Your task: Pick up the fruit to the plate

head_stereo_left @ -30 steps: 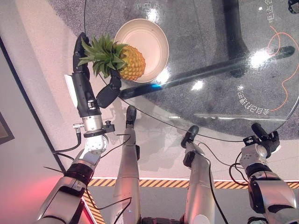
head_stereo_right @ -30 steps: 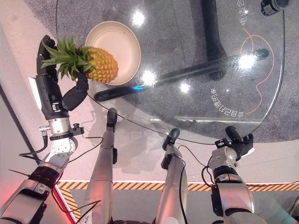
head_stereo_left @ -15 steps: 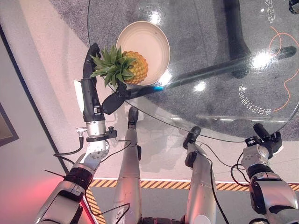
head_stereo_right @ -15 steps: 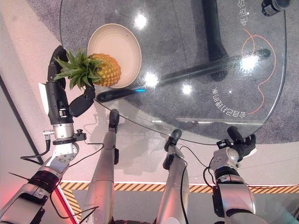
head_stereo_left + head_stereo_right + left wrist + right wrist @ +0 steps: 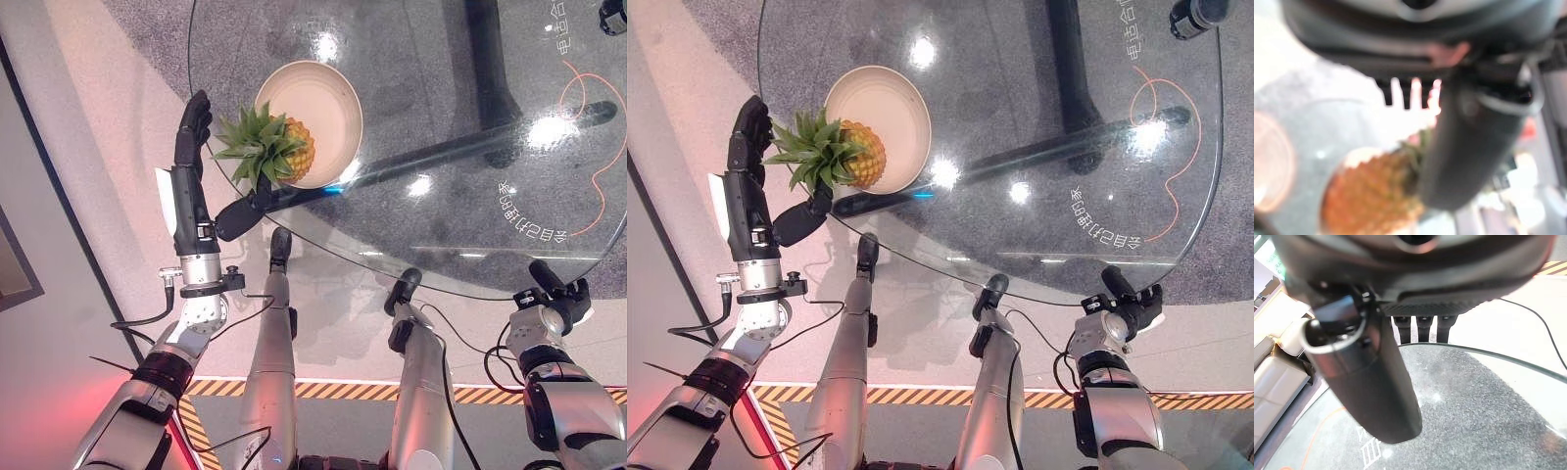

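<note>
One round glass table (image 5: 470, 176) fills most of the head views, and it is see-through, so the grey carpet shows beneath it. Near its left edge sits the cream plate (image 5: 328, 93), set within easy reach of the left arm. The pineapple (image 5: 284, 152) lies on its side with its yellow body on the near-left part of the plate and its green crown hanging out over the rim toward the left hand, as would follow from being brought in body-first from that side. The left hand (image 5: 193, 127) stands just beside the crown with its fingers straight and spread, gripping nothing, while its thumb (image 5: 238, 213) reaches under the leaves; whether the thumb touches them is hard to tell, and the left wrist view is too blurred to settle it. Judging from this, the fruit looks delivered. The right hand (image 5: 1127, 304) hangs idle off the table's near-right edge, its fingers relaxed and empty.
</note>
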Motion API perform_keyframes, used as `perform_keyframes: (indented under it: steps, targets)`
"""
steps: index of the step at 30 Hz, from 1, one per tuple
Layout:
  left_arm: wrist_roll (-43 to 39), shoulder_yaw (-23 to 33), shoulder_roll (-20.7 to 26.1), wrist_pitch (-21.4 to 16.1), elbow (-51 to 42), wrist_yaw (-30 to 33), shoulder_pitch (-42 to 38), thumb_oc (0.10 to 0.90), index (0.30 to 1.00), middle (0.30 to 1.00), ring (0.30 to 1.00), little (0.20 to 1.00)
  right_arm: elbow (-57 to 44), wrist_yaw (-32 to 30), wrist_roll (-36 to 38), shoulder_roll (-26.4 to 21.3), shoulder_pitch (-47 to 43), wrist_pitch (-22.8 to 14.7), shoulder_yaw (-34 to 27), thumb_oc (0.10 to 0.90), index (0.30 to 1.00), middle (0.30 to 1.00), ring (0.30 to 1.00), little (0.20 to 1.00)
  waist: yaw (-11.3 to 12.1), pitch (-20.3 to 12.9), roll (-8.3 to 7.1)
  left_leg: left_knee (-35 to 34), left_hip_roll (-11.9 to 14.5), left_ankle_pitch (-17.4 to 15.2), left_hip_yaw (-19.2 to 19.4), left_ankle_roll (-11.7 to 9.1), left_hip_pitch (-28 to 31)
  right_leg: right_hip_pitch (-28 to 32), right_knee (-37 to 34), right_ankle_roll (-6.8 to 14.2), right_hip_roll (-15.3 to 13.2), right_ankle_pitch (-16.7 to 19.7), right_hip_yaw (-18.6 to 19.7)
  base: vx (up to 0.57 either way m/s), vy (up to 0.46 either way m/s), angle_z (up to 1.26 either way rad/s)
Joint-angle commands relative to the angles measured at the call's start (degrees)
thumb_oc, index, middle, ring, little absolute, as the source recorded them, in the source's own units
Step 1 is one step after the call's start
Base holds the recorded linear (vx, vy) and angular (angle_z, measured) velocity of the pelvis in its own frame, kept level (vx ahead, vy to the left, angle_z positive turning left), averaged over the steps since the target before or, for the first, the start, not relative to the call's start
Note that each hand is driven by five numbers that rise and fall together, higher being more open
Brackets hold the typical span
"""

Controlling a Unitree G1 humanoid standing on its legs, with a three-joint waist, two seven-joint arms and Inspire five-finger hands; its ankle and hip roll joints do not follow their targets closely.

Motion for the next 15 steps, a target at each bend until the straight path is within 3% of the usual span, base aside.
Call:
perform_keyframes:
  steps: [1, 15]
  targets:
    - [1.6, 0.2, 1.0, -4.2, -8.0, 0.4, -1.6, 0.800, 0.900, 0.900, 0.900, 0.900, -3.8, 1.3, -0.4, -4.5, 1.8, -2.5, -0.4, 0.800, 0.900, 0.900, 0.900, 0.900, 0.7, -1.2, 0.81, 7.7, -0.4, -9.9, 2.1, 2.8, 1.4, 1.4, -6.6, -0.3, 0.5, 6.7, -2.7, 0.00, 0.000, 0.00]
    - [-0.3, 1.4, 1.2, -3.6, -11.5, -1.7, -1.2, 0.800, 0.900, 0.900, 0.900, 0.900, -3.6, 1.4, -0.4, -4.4, 2.4, -2.6, -1.1, 0.800, 0.900, 0.900, 0.900, 0.900, 0.9, -1.2, 1.01, 8.1, -0.7, -10.1, 1.8, 3.0, 1.2, 1.4, -6.3, -0.4, 0.4, 6.5, -2.7, 0.00, 0.000, 0.00]
